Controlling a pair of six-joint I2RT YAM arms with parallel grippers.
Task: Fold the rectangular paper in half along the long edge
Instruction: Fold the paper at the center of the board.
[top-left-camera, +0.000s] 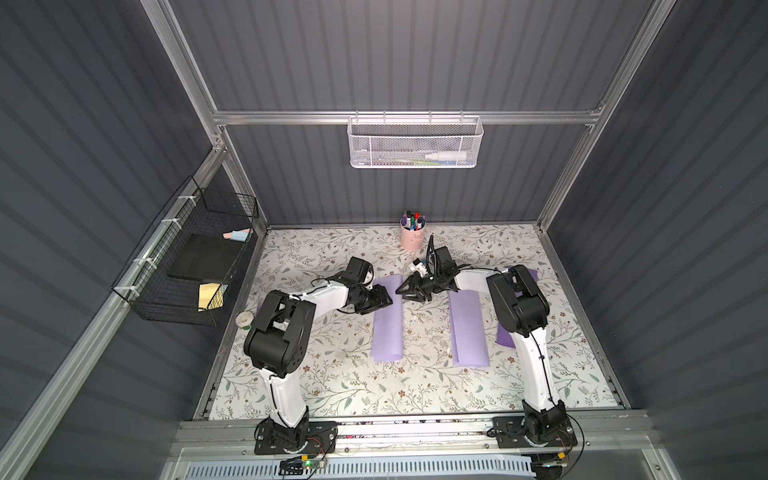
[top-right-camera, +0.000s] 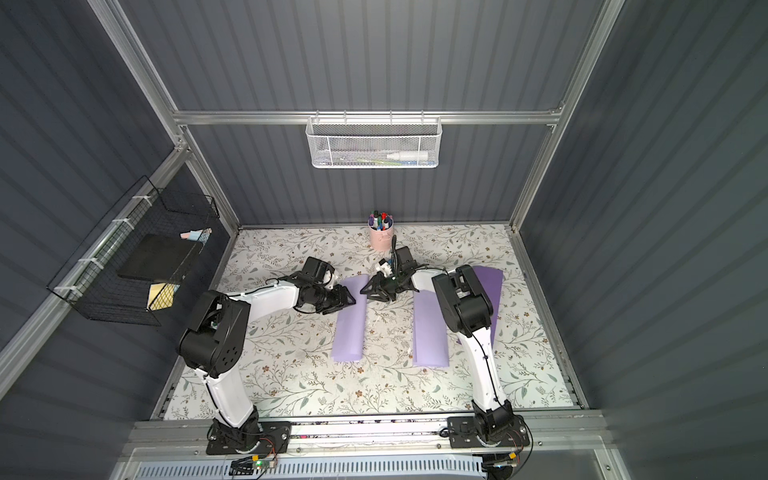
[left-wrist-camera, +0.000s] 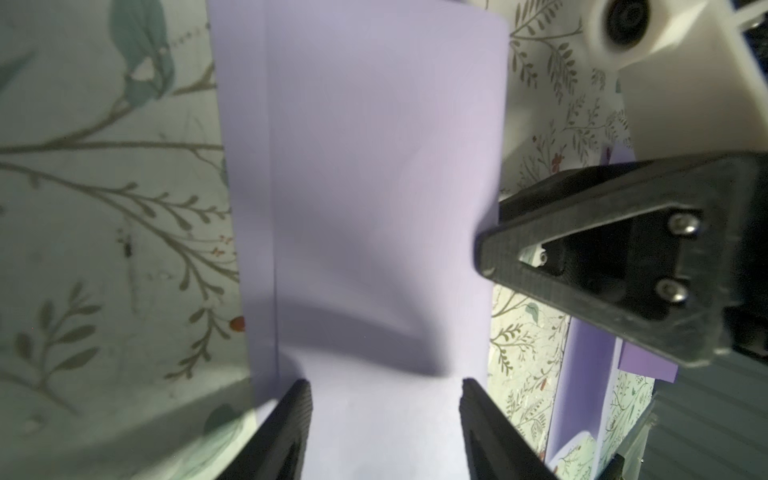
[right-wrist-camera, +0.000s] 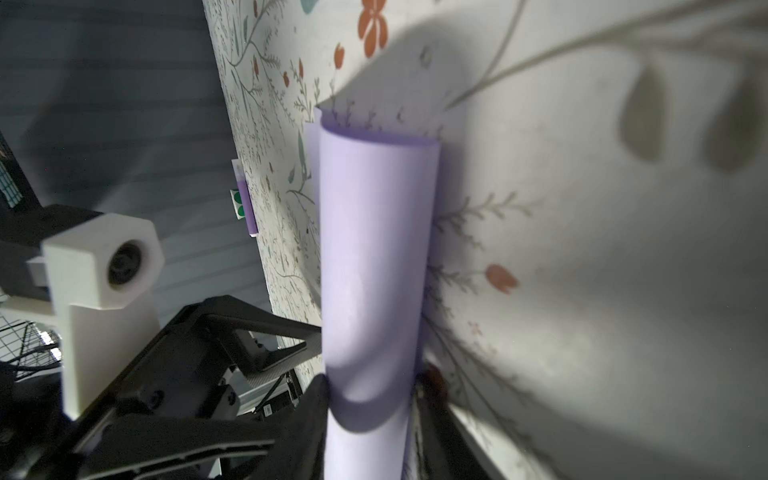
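The rectangular paper (top-left-camera: 388, 324) is lilac and lies folded lengthwise on the floral table in both top views (top-right-camera: 351, 324). My left gripper (left-wrist-camera: 384, 388) hovers open over its far end, with nothing between the fingers (left-wrist-camera: 299, 399). It shows in a top view at the sheet's left edge (top-left-camera: 385, 300). My right gripper (right-wrist-camera: 370, 390) is partly open around the paper's rounded fold (right-wrist-camera: 374, 249), one finger above it and one against the table. From above, this gripper (top-left-camera: 406, 291) reaches in from the right. Its upper finger (left-wrist-camera: 540, 249) rests on the paper's edge.
A second folded lilac sheet (top-left-camera: 468, 328) lies to the right, and a darker purple sheet (top-left-camera: 506, 334) sits partly under the right arm. A pink pen cup (top-left-camera: 412, 237) stands at the back. A tape roll (top-left-camera: 245, 319) is at the left edge. Wire baskets (top-left-camera: 187, 266) hang on the walls.
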